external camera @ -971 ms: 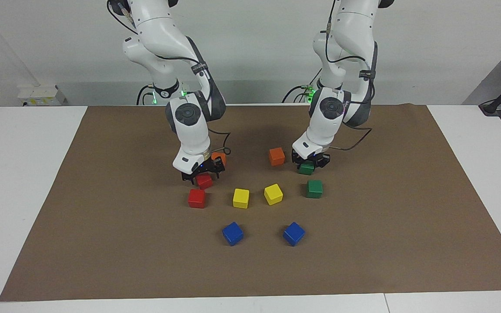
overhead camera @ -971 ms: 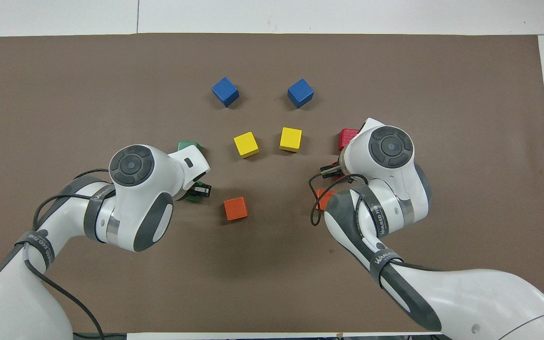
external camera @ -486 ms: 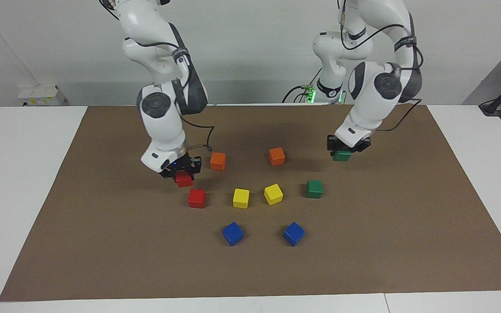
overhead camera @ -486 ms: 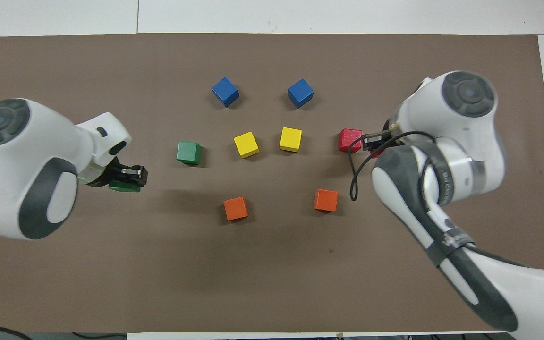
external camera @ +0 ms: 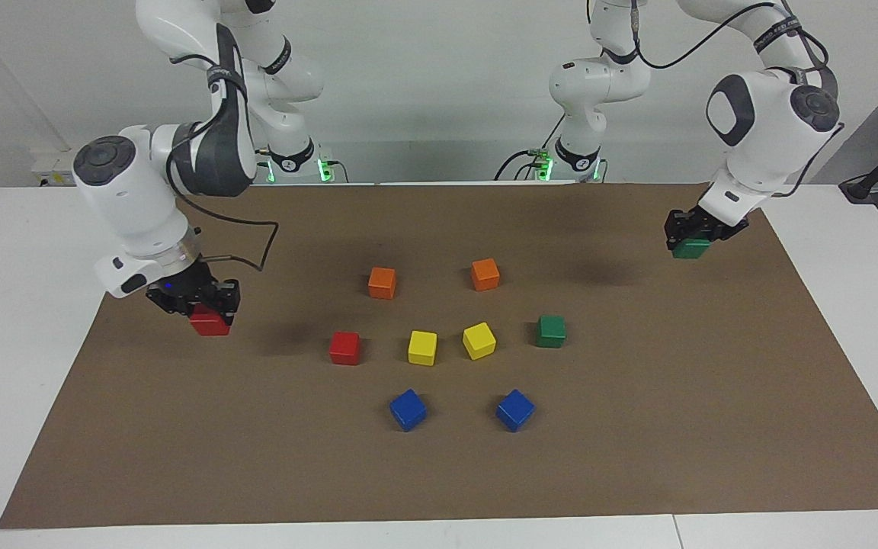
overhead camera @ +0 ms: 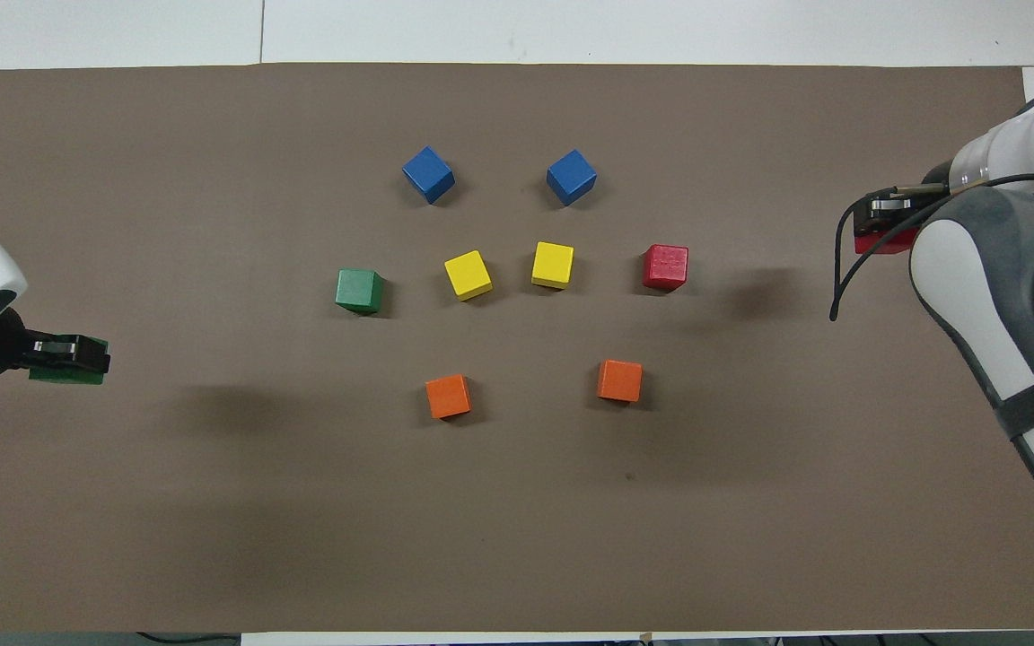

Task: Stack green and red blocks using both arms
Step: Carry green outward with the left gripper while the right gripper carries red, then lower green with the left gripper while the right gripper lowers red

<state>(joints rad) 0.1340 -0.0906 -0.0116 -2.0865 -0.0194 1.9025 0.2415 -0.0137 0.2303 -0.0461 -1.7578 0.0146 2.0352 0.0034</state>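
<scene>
My left gripper (external camera: 696, 231) (overhead camera: 68, 352) is shut on a green block (external camera: 689, 249) (overhead camera: 64, 374) and holds it in the air over the mat's edge at the left arm's end. At the right arm's end, my right gripper (external camera: 197, 299) (overhead camera: 882, 213) is shut on a red block (external camera: 209, 325) (overhead camera: 880, 243), also lifted off the mat. A second red block (external camera: 344, 348) (overhead camera: 665, 266) and a second green block (external camera: 551, 331) (overhead camera: 358, 290) rest on the mat at the two ends of the middle row.
Two yellow blocks (external camera: 422, 347) (external camera: 479, 340) lie between the resting red and green ones. Two orange blocks (external camera: 382, 282) (external camera: 485, 274) sit nearer the robots, two blue blocks (external camera: 408, 409) (external camera: 514, 409) farther out. A brown mat (external camera: 637, 442) covers the white table.
Both arms swung outward from the middle toward their own ends of the mat, each carrying its block up and away. The blocks on the mat stayed put.
</scene>
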